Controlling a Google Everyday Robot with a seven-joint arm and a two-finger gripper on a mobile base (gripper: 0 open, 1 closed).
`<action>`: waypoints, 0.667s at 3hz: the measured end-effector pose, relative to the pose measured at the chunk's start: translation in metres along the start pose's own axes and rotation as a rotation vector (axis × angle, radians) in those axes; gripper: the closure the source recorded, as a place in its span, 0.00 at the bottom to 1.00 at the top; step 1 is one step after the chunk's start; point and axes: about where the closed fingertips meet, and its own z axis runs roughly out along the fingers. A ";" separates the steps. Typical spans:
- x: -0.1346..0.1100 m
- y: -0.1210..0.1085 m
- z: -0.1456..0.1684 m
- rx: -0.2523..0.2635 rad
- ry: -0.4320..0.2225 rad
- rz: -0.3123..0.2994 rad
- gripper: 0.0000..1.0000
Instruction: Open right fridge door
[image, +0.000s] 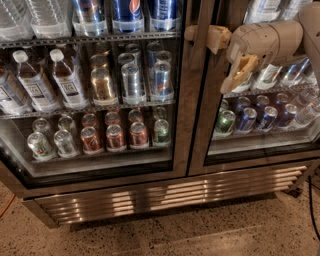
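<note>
- Pincer (207, 61): it is seen high on the fridge front, its 2 fingers (239, 74) spread apart with nothing clamped. 1 finger reaches left to the seam; the other hangs down over the glass.
- Right fridge door (204, 130): its steel upright lies directly behind the pincer and is touched by the upper finger. The glass runs right of and below the pincer. The door is judged shut, so the task is barely begun.
- Hold: the upper fingertip should be hooked behind the door's inner edge at the seam before any pull is made. Whether it already sits behind that edge cannot be told.
- Pull: the hinge is judged to lie far right of the pincer, so an arc outward and rightward is called for, not a straight tug. A seal is likely to resist, so force should be built up slowly.
- Left door (181, 100): just left of the pincer across the seam, its frame should not be caught by the fingertip.
- Cans (247, 119): below and right of the pincer, behind the glass, they should be spared any jolt by a smooth swing.
- Vent grille (165, 192): well below the pincer, it is not expected to interfere.
</note>
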 end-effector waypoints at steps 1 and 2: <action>0.000 0.000 0.000 0.000 0.000 0.000 0.38; 0.000 0.000 0.000 0.000 0.000 0.000 0.61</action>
